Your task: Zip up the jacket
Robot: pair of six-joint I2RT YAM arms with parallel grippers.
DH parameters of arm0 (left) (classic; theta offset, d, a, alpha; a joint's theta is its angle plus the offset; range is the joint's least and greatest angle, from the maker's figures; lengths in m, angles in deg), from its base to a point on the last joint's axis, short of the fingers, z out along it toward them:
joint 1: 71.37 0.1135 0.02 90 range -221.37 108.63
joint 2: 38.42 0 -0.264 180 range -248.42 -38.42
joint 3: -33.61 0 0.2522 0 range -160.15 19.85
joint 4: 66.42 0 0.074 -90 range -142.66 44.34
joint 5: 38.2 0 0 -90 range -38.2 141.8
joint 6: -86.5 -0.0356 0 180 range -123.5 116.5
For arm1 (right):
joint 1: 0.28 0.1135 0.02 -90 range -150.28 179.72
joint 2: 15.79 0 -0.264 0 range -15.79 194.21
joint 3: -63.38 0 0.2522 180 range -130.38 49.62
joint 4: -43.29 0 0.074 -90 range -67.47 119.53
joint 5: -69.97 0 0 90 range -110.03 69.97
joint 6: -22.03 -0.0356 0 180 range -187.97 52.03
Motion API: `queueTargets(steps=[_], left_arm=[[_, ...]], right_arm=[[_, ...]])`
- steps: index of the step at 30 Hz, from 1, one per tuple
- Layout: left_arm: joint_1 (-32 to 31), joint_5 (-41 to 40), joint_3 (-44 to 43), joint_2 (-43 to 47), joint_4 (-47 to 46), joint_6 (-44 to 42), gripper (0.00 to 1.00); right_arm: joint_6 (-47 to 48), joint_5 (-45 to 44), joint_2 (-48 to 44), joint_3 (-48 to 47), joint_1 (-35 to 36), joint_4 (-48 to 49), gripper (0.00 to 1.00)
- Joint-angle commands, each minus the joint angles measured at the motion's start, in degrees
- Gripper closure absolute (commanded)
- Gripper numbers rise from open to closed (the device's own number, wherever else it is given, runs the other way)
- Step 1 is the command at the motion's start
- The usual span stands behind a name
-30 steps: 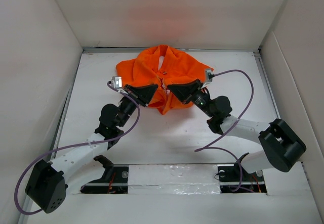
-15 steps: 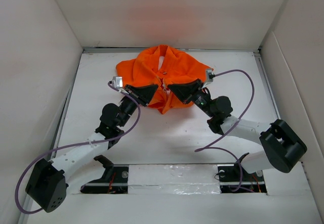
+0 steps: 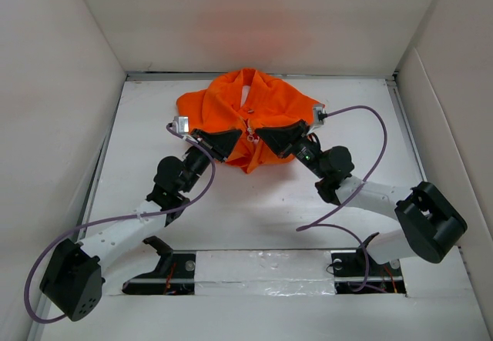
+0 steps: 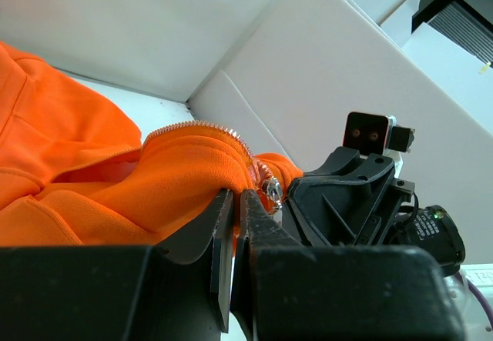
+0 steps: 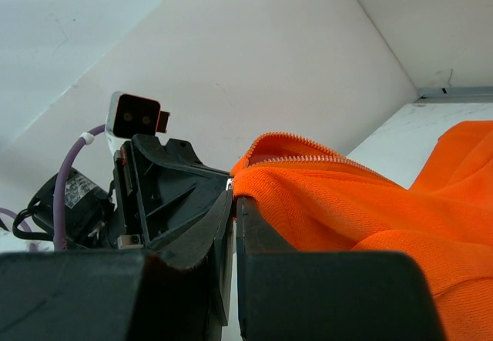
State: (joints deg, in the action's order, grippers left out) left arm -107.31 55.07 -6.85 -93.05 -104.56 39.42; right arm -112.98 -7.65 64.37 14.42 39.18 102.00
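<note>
The orange jacket (image 3: pixel 250 114) lies bunched at the back middle of the table, collar away from me, its front zipper edges lifted between the two grippers. My left gripper (image 3: pixel 240 135) is shut on the jacket's left front edge (image 4: pixel 185 183), right beside the silver zipper slider (image 4: pixel 271 189). My right gripper (image 3: pixel 259 134) is shut on the right front edge (image 5: pixel 308 191), by the zipper teeth (image 5: pixel 308 158). The two grippers face each other, nearly touching, at the zipper line. The lower hem is partly hidden under them.
White walls (image 3: pixel 62 64) enclose the table on the left, back and right. Purple cables (image 3: pixel 362 118) loop off both wrists. The white table surface (image 3: pixel 254 210) lies between the jacket and the arm bases.
The left gripper has barely moved. The right arm and the jacket look unchanged.
</note>
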Motion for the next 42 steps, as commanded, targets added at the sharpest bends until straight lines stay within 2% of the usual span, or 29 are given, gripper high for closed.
queueTargets(steps=[1,32,42], left_arm=[[-0.27,1.39,-1.16,0.49,-4.7,0.41,1.0],[-0.27,4.38,-0.37,1.19,-6.37,0.59,1.0],[-0.27,2.01,-0.98,2.77,-4.01,0.33,1.0]], right_arm=[[1.24,-0.34,-1.76,-2.86,0.53,8.74,1.0],[1.77,0.18,-0.27,-4.44,0.53,8.22,1.0],[1.68,0.71,-1.06,-2.86,0.53,8.48,1.0]])
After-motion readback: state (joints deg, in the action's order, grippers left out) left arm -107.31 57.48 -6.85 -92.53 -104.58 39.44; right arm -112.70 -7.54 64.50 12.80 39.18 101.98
